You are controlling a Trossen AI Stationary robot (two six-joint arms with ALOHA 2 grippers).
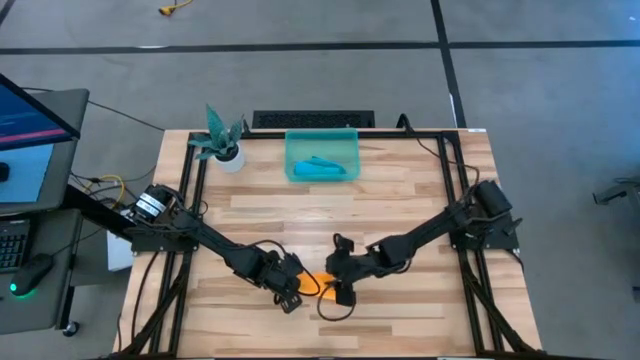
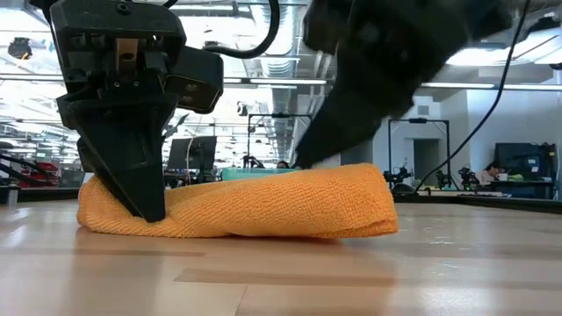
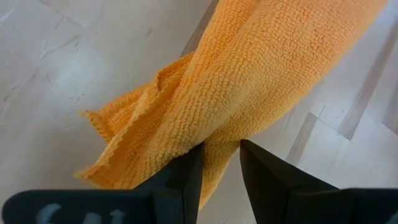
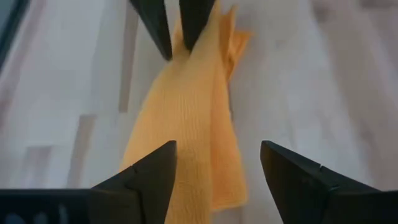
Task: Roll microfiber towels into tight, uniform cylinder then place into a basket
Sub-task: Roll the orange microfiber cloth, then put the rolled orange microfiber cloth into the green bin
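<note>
Towel, the orange one, lies as a loose, flattish roll on the table near its front edge, directly between the two grippers; its long axis runs from one gripper to the other, roughly left to right across the table. The left gripper is pinched narrow on one end of it, with folds of cloth caught between the fingers; in the low view its fingers come straight down onto that end. The right gripper stands with its jaws spread wide and holding nothing: the other end of the towel lies below its fingers, which do not grip it, and the roll stretches away from them toward the left gripper's jaws.

So the towel is on the axis of both jaws, the left clamped, the right free and hovering above it. Judging by this, the roll is far from tight or uniform: it looks slack and lopsided. The right arm is the one placed to act next, and it would need to close on or tuck its end while the left anchors.

The blue towel already lies in the basket, well apart from both jaws at the table's far side.
</note>
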